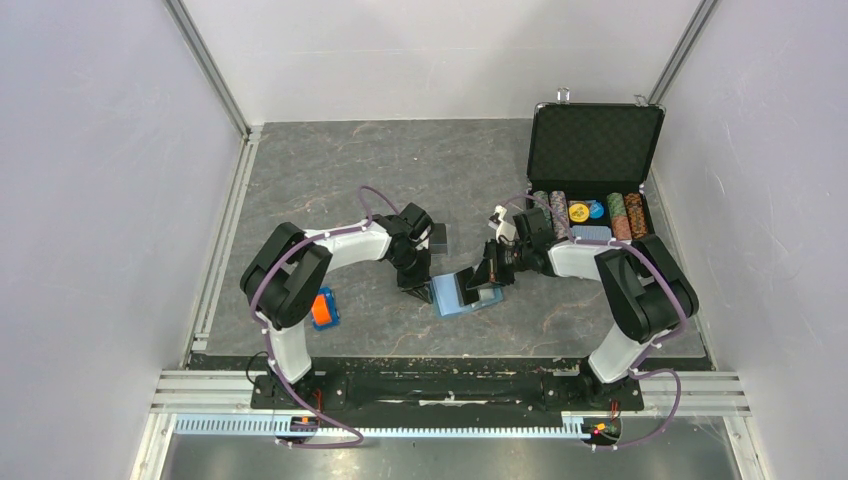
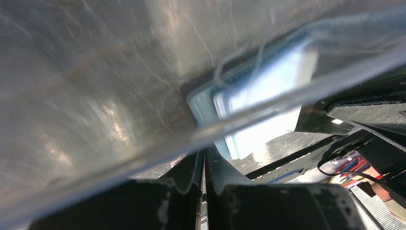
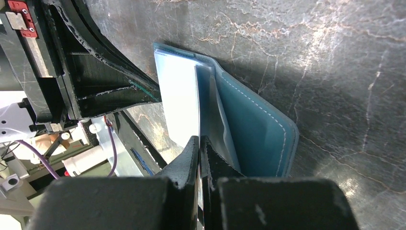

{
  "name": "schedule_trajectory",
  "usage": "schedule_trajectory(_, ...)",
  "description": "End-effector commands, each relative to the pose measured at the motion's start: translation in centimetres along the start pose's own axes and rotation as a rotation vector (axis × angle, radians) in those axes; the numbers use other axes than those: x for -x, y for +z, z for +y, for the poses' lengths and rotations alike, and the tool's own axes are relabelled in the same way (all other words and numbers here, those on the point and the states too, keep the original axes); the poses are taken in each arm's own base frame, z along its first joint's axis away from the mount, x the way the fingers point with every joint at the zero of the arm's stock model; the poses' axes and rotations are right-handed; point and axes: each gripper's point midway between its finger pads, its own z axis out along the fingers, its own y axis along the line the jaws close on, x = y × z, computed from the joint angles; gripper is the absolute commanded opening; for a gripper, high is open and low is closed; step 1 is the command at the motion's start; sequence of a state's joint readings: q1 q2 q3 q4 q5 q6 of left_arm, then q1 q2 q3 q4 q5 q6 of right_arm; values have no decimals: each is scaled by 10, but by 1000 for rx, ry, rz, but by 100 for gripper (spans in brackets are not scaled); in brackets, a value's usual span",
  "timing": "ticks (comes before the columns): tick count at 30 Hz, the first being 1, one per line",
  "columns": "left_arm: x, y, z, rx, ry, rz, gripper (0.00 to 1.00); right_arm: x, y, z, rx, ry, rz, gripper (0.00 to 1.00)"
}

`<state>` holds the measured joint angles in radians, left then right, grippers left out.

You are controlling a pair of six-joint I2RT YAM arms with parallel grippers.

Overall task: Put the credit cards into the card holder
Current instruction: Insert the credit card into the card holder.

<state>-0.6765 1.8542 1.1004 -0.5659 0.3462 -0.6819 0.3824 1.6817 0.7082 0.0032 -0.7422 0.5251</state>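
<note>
One card holder (image 3: pixel 258 129) (open), right tool (image 3: pixel 199 140) pinching its flap, left tool (image 2: pixel 203 157) closed

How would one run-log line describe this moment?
card holder: lies open on table | left gripper: shut, at its left edge | right gripper: shut on thin edge at its pocket, card or flap unclear

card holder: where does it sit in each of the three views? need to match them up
Top external: card holder lies open on the table, just below the picture's centre.
Left wrist: card holder right of centre, blurred, partly behind a clear plastic piece.
Right wrist: card holder at centre, teal cover on the right, pale inside on the left.
Shared landmark: the grey veined tabletop under it.
</note>
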Motion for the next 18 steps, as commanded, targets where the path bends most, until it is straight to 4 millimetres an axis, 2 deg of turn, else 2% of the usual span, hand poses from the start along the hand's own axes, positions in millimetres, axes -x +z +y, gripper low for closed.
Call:
schedule_trajectory(1,-1,16,9,41,33,4,8,-4,4,-2,8,-18,9,0)
schedule_trajectory(9,-1,17,8,41,34,6,7,-15,8,0,25,-6,50,0)
schedule_trajectory(18,-1,18,7,41,34,7,5,-16,17,10,24,-17,52,3)
